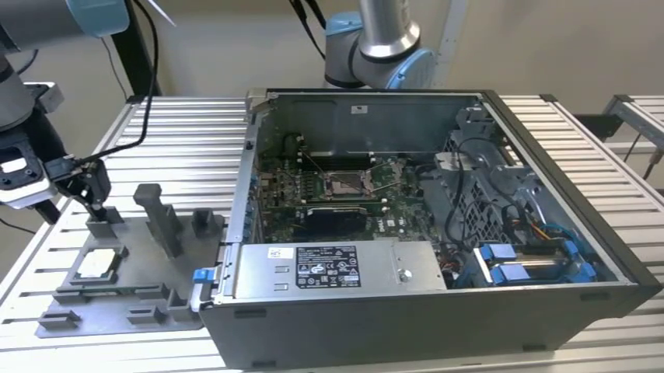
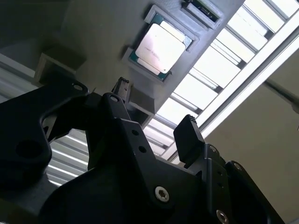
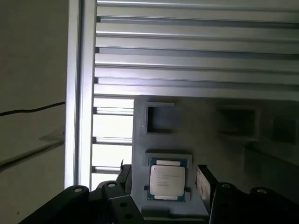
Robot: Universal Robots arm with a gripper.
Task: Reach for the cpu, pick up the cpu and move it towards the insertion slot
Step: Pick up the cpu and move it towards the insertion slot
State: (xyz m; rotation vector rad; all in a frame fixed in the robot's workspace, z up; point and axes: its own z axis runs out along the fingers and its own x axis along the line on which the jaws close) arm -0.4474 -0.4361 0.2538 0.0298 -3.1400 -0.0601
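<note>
The cpu (image 1: 96,264) lies flat in a grey fixture (image 1: 114,322) on the slatted surface (image 1: 186,132), at the exterior view's left. Above it hangs the arm's hand (image 1: 73,208), fingers spread and empty. Farther back, the insertion slot (image 1: 344,183) sits inside the open computer case (image 1: 415,318), well apart from the chip.

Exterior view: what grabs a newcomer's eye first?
The open computer case dominates, its silver-framed insertion slot on the green board inside. At the exterior view's left, the cpu lies in a grey fixture, with the open gripper above the fixture, clear of the cpu.
</note>
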